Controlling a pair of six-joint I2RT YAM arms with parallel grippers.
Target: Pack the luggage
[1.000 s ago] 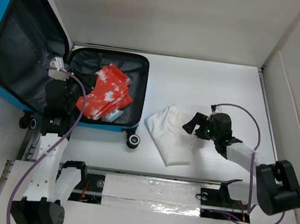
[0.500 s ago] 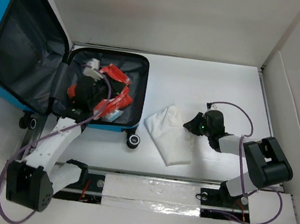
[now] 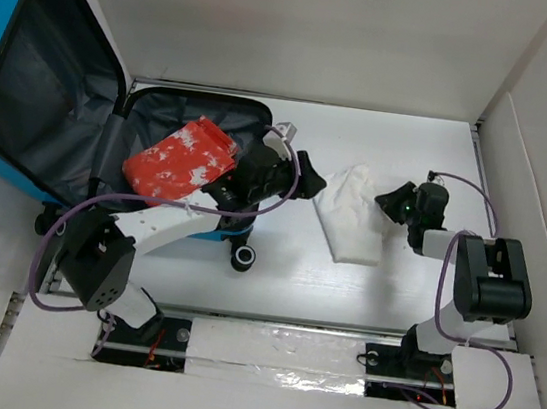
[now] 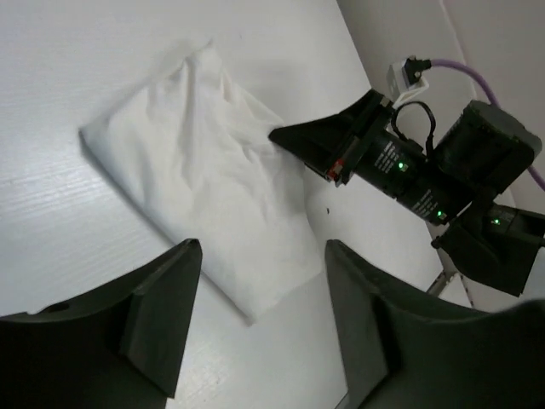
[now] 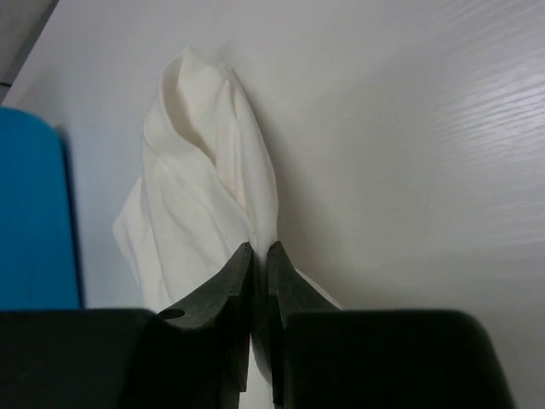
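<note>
- We find the luggage [image 3: 52, 85] open at the left end of the table [image 3: 393, 291], its lid propped up and a red patterned bundle [image 3: 179, 157] in its lower half.
- The left gripper [image 4: 262, 264] hangs near the white cloth [image 4: 204, 162], jaws apart, holding nothing.
- The right gripper [image 5: 260, 251] pinches a fold of that cloth, jaws nearly together.

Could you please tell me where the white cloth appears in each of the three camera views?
Top external: the white cloth lies right of centre, between the two arms.
Left wrist: the white cloth is left of centre, beyond the open left claw.
Right wrist: the white cloth is left of centre, bunched upward.
Shared landmark: the right claw, shut on the cloth's edge, shows in all three.
</note>
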